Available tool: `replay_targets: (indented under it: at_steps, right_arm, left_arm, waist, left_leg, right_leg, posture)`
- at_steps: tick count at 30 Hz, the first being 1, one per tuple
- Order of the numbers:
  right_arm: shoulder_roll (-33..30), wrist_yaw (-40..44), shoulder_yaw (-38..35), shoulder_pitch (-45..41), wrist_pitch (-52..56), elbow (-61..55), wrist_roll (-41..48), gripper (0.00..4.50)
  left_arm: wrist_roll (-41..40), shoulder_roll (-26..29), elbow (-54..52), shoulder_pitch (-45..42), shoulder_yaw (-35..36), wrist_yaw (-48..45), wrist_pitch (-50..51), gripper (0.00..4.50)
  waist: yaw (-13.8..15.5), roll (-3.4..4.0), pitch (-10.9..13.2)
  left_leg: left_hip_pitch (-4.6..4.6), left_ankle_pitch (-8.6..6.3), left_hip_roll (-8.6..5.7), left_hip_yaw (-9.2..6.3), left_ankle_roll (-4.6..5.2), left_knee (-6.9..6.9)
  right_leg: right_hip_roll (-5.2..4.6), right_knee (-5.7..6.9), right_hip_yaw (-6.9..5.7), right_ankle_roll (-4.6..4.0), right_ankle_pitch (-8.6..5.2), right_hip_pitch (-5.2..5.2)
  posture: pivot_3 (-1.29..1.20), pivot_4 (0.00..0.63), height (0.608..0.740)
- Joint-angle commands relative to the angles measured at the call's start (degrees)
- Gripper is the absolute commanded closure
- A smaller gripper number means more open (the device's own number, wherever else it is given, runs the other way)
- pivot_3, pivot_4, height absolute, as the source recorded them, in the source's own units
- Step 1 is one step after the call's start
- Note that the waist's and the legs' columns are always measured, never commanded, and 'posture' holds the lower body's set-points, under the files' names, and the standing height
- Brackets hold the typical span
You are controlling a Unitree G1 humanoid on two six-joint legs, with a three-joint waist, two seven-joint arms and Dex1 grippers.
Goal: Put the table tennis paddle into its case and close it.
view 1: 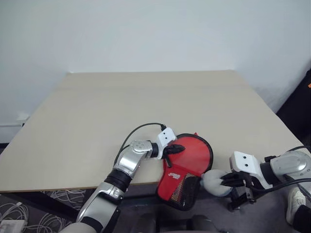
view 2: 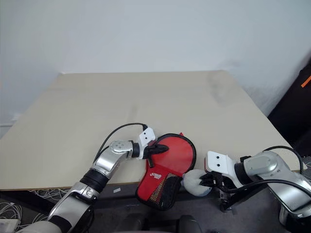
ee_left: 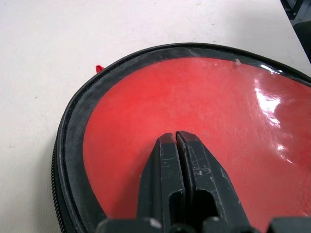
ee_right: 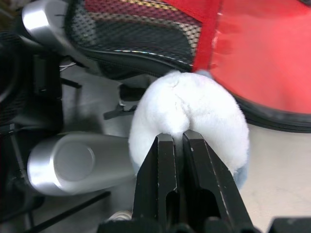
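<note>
On table edge [view 1: 58,165]: one case [view 1: 187,167], one pompom [view 1: 214,182].

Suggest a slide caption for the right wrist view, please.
Right gripper shut on a white fluffy puff beside the case.

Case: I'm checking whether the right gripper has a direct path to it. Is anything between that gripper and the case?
Yes. A white fluffy ball, which the right gripper is shut on, sits between its fingers and the black edge of the case, close against that edge at the table's front. Nothing else visible stands between them.
</note>
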Motion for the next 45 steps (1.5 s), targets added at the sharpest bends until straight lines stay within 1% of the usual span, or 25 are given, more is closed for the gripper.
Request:
replay_targets:
  at_steps: [1,4,8,13,23,34,40,45]
  right_arm:
    - [-1.8,2.4,-3.1,2.6,-0.9,-5.5,3.3,4.48]
    - [-2.1,2.8,-3.5,4.0,-0.8,-8.2,4.7,4.48]
    - [-1.5,2.3,-2.8,3.4,0.0,-9.9,5.7,4.48]
    - [-0.3,1.7,-0.8,1.7,1.4,-11.8,7.7,4.48]
    - [-0.4,2.4,2.4,2.7,1.2,-16.8,9.4,4.48]
    - [2.0,2.6,8.1,-3.1,2.2,-19.2,10.2,4.48]
    - [2.9,1.4,10.2,-3.6,4.4,-24.6,13.0,4.48]
    - [2.6,-1.3,12.5,-4.4,3.7,-26.9,18.1,4.48]
  left_arm:
    - [2.9,0.0,4.1,0.5,-1.2,0.4,1.1,4.50]
    - [3.1,-0.3,4.9,0.1,-1.6,0.0,0.6,4.50]
    - [3.6,-0.9,6.0,-0.5,-2.2,-0.7,0.2,4.50]
    - [4.8,-1.8,8.2,-1.5,-2.7,-1.9,-0.4,4.50]
    - [6.0,-3.4,12.7,-4.7,-2.6,-3.5,-1.9,4.50]
    - [6.8,-4.0,13.5,-5.2,-1.9,-4.5,-2.5,4.50]
    - [7.0,-4.8,14.6,-6.3,-1.5,-4.3,-2.6,4.50]
    - [7.1,-5.4,16.6,-8.0,-1.1,-4.3,-3.1,4.50]
  waist:
    - [0.0,0.00,0.0]
    - [0.0,-0.02,0.0]
    - [0.1,-0.03,0.0]
    - [0.1,-0.04,0.0]
    - [0.7,-0.06,0.0]
    - [0.7,-0.04,0.0]
    - [0.7,-0.01,0.0]
    - [0.7,-0.05,0.0]
  left_leg:
    - [-0.01,-0.01,0.01,0.00,0.00,0.00]
    - [0.00,-0.02,0.02,0.01,0.00,0.01]
    - [-0.01,-0.03,0.00,0.00,-0.01,0.02]
    - [-0.01,-0.06,-0.05,0.00,0.01,0.02]
    - [-0.03,-0.08,-0.07,-0.09,0.00,0.02]
    - [-0.06,-0.13,-0.03,-0.19,-0.04,0.02]
    - [-0.14,-0.19,-0.02,-0.27,-0.05,0.03]
    - [-0.15,-0.21,0.00,-0.25,-0.03,0.07]
  right_leg:
    - [0.00,-0.02,-0.02,0.00,0.00,0.00]
    - [-0.01,-0.04,-0.02,0.00,0.00,0.01]
    - [-0.05,-0.13,-0.07,0.00,0.00,0.05]
    - [-0.13,-0.16,-0.09,0.00,0.00,0.07]
    - [-0.21,-0.19,-0.24,0.01,-0.01,0.10]
    - [-0.29,-0.22,-0.50,0.01,-0.01,0.11]
    - [-0.29,-0.25,-0.62,0.01,-0.01,0.08]
    - [-0.30,-0.26,-0.63,0.02,-0.01,0.08]
  posture:
    - [0.00,0.000,0.740]
    - [0.00,0.000,0.740]
    - [0.00,0.000,0.740]
    - [0.00,0.000,0.740]
    - [0.00,0.000,0.740]
    - [0.00,0.000,0.740]
    - [0.00,0.000,0.740]
    - [0.00,0.000,0.740]
